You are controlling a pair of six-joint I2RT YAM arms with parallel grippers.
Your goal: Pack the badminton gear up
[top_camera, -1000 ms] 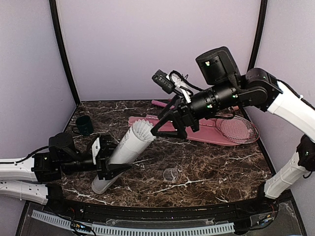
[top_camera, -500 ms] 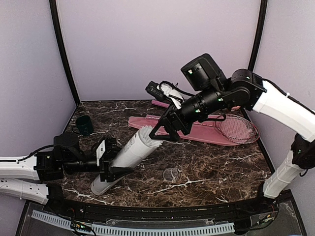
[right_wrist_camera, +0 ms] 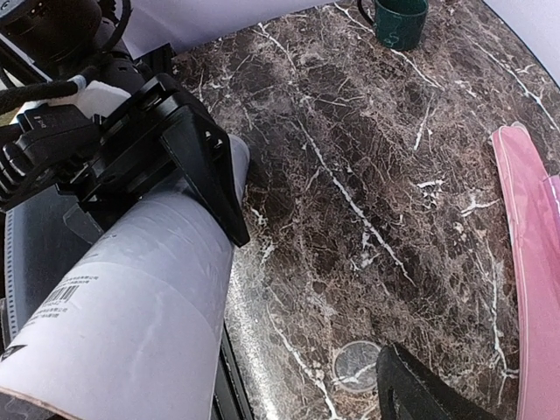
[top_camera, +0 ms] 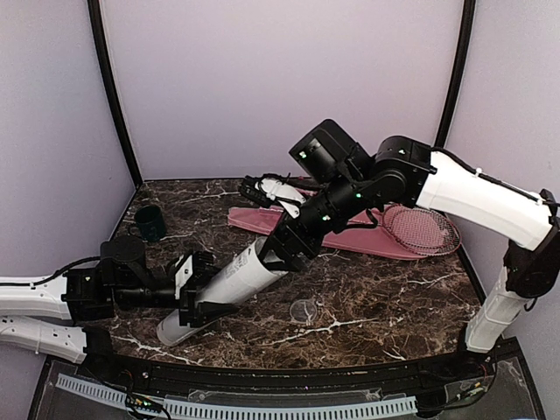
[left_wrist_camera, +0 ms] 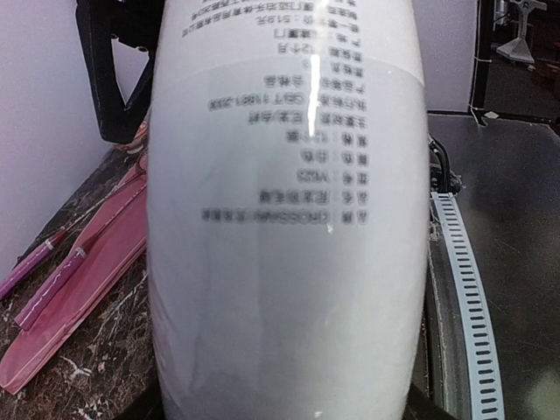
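Left fingers (top_camera: 199, 300) clamp the long pale grey tube (top_camera: 238, 275). It is held tilted, base low near the front of the table (top_camera: 385, 297), mouth toward centre. Right fingers (top_camera: 278, 255) stand wide at the mouth, gripping nothing I can see. No shuttlecocks in view. Rackets (top_camera: 422, 229) and pink cover (top_camera: 346, 238) lie at back right.

Risk: a push on the mouth could lever the tube out of the left grip or dent its rim. The clear lid (top_camera: 304, 309) nearby could be swept off.

Laid out from near left to far right on the desk (top_camera: 394, 297).
Near left: tube (top_camera: 229, 284) slanting up-right, in left gripper (top_camera: 197, 293), right gripper (top_camera: 284, 254) at its far end; right of it, small round lid (top_camera: 304, 310); far left, cup (top_camera: 150, 223); far right, cover (top_camera: 350, 236) with racket (top_camera: 424, 229) at its right end.
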